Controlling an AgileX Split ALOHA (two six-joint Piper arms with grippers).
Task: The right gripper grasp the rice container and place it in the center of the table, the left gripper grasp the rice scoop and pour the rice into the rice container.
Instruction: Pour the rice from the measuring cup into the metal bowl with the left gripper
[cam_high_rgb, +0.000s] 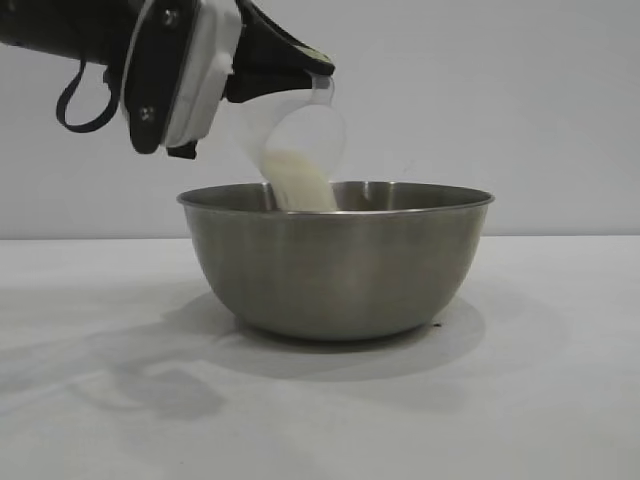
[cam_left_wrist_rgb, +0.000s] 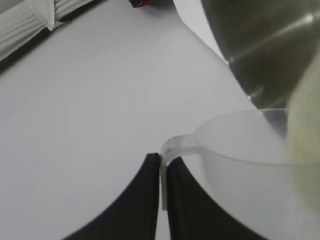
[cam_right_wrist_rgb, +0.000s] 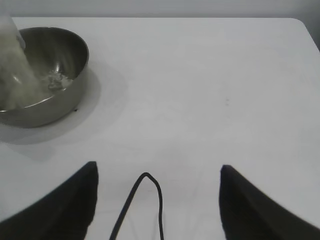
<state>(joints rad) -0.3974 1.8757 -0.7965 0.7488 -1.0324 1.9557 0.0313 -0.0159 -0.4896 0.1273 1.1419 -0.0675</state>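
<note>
- In the exterior view the rice container (cam_high_rgb: 336, 262), a large steel bowl, stands nearest the camera, in the middle of the frame on the white table (cam_high_rgb: 540, 400), with its shadow falling toward the lower left.
- Above the bowl's left rim, in the upper left of that frame, the left gripper (cam_high_rgb: 322, 72) reaches in roughly level, its black fingers pointing right.
- Its jaws are closed on the loop handle of the rice scoop (cam_high_rgb: 295, 135); the left wrist view shows the two fingers pinched tight on the thin plastic tab of the handle (cam_left_wrist_rgb: 172, 150) at the lower centre of that frame.
- The scoop hangs just below and slightly left of the fingertips, tipped with its mouth over the bowl.
- The rice (cam_high_rgb: 298, 180) streams off-white from the scoop's lower lip down behind the bowl's near rim, left of centre.
- In the right wrist view the bowl (cam_right_wrist_rgb: 60, 95) sits in the upper left of the frame, with a small patch of grains (cam_right_wrist_rgb: 57, 77) on its floor and the falling stream blurred at the left edge.
- The right gripper (cam_right_wrist_rgb: 157, 200) is at the bottom of that same view, well apart from the bowl; its fingers stand wide apart with nothing between them but bare table and a black cable (cam_right_wrist_rgb: 145, 200).
</note>
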